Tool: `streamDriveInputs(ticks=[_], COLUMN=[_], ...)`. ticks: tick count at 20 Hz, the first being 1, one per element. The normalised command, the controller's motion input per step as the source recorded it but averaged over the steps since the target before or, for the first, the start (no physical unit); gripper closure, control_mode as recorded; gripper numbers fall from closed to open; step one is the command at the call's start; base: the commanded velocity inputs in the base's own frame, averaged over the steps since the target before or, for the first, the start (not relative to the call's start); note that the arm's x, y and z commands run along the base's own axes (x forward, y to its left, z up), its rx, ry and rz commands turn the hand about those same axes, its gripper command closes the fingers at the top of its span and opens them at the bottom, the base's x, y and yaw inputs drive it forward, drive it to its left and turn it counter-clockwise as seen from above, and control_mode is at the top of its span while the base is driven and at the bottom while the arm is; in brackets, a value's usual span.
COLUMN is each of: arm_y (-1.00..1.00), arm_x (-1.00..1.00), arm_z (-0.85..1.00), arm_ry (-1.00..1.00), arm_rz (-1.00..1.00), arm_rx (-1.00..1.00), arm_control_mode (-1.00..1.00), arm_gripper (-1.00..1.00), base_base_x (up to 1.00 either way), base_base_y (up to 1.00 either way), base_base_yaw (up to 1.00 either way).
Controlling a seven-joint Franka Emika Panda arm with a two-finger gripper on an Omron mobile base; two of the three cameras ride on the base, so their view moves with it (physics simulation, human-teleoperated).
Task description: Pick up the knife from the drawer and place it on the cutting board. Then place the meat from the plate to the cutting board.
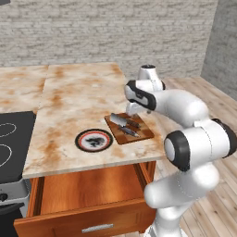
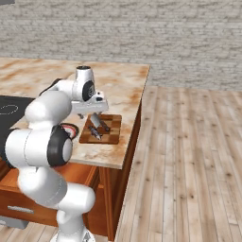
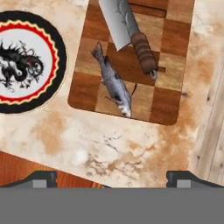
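We see the gripper from the hand view with its two dark fingertips spread wide apart at the bottom, holding nothing; it hangs above the marble counter, looking down on the near edge of the cutting board.

The knife lies on the cutting board, toward 12 o'clock in the hand view, its grey blade pointing up and left and its dark ribbed handle reaching toward 4 o'clock. Just below it, touching the board, lies the meat, a slim grey fish-like piece stretched from 11 o'clock to 5 o'clock. It lies just beside the blade; whether they touch we cannot tell.

The plate sits at 9 o'clock of the board, just beside it but apart, on the counter; a dark pattern marks its pale centre.

In the left base view the cutting board rests near the counter's front right corner, with the plate at its 8 o'clock. The drawer stands pulled out below the counter edge, its silver handle at the front. A black stovetop lies at 9 o'clock of the plate.

In the right base view the arm's wrist reaches over the board.
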Motion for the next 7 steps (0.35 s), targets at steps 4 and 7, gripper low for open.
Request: streamDriveInputs(ticks=[4, 7], arm_y=[0.0, 0.0], arm_x=[-0.9, -0.92], arm_z=[0.03, 0.22], arm_ry=[0.0, 0.0], arm_rz=[-0.36, -0.31], arm_rx=[-0.02, 0.0], arm_control_mode=[-1.0, -1.0], arm_gripper=[-1.0, -1.0], base_base_x=[0.0, 0.0], base_base_y=[0.0, 0.0], base_base_yaw=[0.0, 0.0])
